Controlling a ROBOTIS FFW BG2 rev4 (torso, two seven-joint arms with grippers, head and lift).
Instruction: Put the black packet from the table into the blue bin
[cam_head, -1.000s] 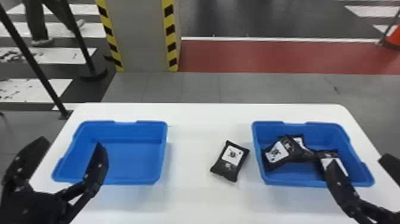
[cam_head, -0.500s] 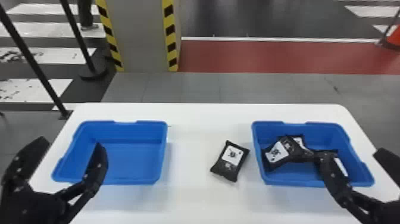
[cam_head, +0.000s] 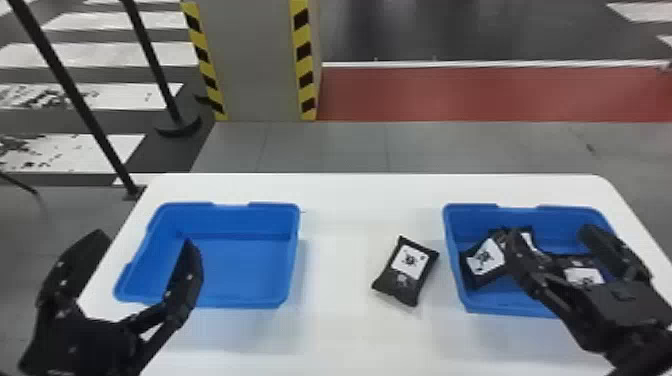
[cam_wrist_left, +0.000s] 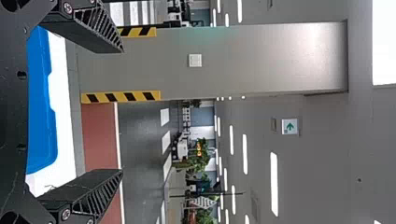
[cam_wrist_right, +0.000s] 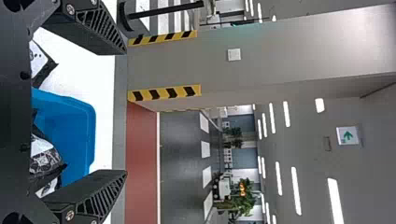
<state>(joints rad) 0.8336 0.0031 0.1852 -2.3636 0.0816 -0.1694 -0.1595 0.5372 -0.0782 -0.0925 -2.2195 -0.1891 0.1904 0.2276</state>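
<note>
The packet (cam_head: 406, 271) lies flat on the bench (cam_head: 345, 320), between the left bin (cam_head: 250, 260) and the right bin (cam_head: 470, 220), nearer the right one. It is black, slightly crumpled and plump in the middle, with flat, narrow ends and pointed corners. It sits askew, its far end angled to the right. A white label (cam_head: 410, 261) with dark printed marks covers its farther half; a smaller pale mark shows nearer the robot. Similar black packets (cam_head: 482, 257) with white labels are heaped in the right bin. The left gripper (cam_head: 146, 237) and right gripper (cam_head: 551, 231) both have their fingers wide apart, nothing between them.
</note>
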